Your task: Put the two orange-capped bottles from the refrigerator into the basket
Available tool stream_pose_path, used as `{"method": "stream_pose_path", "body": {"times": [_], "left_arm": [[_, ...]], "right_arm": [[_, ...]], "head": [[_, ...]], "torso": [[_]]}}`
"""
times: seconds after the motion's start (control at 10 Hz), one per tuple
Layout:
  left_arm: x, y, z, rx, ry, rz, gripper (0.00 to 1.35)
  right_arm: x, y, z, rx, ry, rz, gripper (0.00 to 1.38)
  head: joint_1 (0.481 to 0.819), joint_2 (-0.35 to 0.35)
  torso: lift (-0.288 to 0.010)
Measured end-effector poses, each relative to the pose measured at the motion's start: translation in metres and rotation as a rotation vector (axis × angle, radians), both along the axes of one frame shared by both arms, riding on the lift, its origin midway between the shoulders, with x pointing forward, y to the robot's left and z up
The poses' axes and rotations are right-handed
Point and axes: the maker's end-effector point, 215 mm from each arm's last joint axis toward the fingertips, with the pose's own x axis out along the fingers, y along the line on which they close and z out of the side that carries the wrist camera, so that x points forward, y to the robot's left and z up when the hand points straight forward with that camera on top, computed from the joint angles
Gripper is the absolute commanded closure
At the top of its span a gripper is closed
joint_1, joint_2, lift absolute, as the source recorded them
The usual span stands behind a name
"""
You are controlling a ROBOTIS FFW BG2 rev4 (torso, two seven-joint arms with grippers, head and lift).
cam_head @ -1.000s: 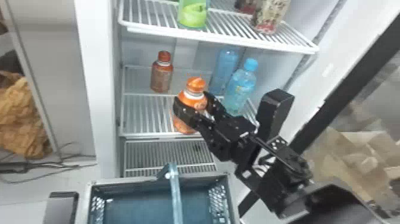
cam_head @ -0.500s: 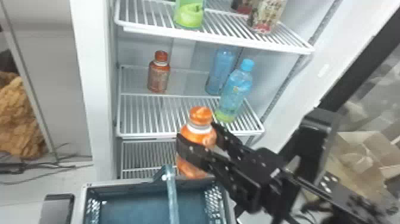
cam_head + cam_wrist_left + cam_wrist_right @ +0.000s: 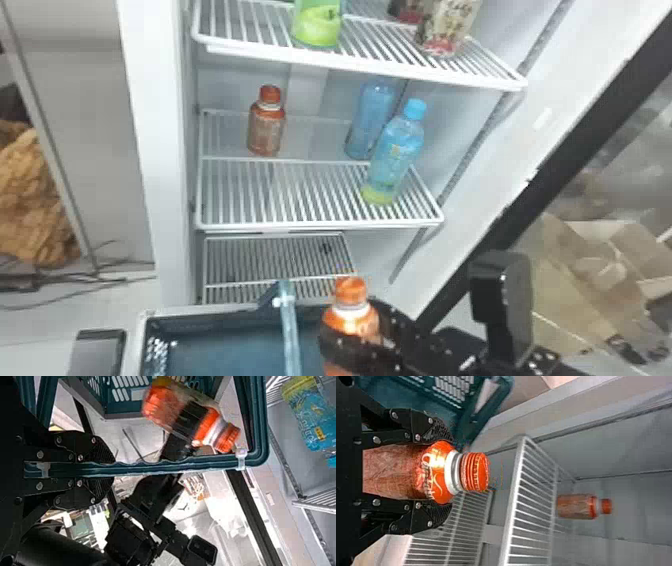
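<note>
Fridge shelf point(image 3: 300, 223) w/ 1 orange-capped btl point(image 3: 266, 127) — R gripper point(image 3: 356, 325) pinches 2nd btl point(image 3: 351, 291), prob. near basket point(image 3: 200, 314). L gripper point(image 3: 111, 470) clamps basket handle point(image 3: 290, 330).

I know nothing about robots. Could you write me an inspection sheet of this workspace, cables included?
Surface: white wire shelf inside the refrigerator.
Job's things: shelf bottle, orange-capped, upright at the back; held bottle, also orange-capped, near the basket.
Clutter: two blue bottles on the same shelf.
Grippers: left gripper closed on the basket handle; right gripper closed around the held bottle.
Cables: dark cables, low at the left.
Surroundings: crumpled brown material left, cardboard right.
</note>
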Motion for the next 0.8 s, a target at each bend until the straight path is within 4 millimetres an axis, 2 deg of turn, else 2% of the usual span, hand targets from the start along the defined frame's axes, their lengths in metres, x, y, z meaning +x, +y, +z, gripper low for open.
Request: {"method": "stream_pose_path", "body": {"times": [0.2, 0.4, 0.5, 0.6, 0.8], "left_arm": [[0.0, 0.0, 0.0, 0.0, -0.001, 0.0, 1.19], [0.0, 0.0, 0.0, 0.0, -0.001, 0.0, 1.19], [0.0, 0.0, 0.001, -0.001, -0.001, 0.0, 1.19], [0.0, 0.0, 0.001, -0.001, -0.001, 0.0, 1.19], [0.0, 0.0, 0.001, -0.001, -0.002, 0.0, 1.19]], "right_arm": [[-0.016, 0.009, -0.015, 0.015, 0.072, 0.018, 0.88], [-0.018, 0.011, -0.017, 0.017, 0.084, 0.021, 0.41], [-0.017, 0.008, -0.017, 0.012, 0.081, 0.016, 0.23], [-0.015, 0.005, -0.016, 0.007, 0.076, 0.011, 0.12], [-0.011, 0.005, -0.012, 0.007, 0.058, 0.01, 0.12]], "head": [[0.695, -0.35], [0.695, -0.35], [0.695, -0.35], [0.695, -0.35], [0.695, -0.35]], "torso": [[-0.288], [-0.288], [-0.288], [-0.288], [-0.288]]}}
